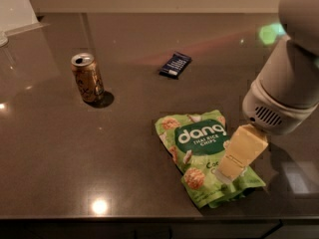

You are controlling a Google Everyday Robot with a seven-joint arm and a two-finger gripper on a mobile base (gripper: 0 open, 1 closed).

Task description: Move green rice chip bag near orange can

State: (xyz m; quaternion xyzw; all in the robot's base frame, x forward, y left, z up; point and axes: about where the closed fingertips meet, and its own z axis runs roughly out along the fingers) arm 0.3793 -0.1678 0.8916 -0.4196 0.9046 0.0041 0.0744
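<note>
The green rice chip bag [199, 156] lies flat on the dark table [75, 153], right of the middle near the front edge, with its "dang" oval facing up. The orange can [88, 78] stands upright at the left, well apart from the bag. My gripper [234, 166] hangs from the white arm [291, 78] at the right. Its cream fingers [241, 151] are over the bag's right side and hide part of the bag's lettering.
A small dark blue flat packet [175, 64] lies at the back middle of the table. A pale object [15, 6] stands at the far left corner. The table's front edge runs along the bottom of the view.
</note>
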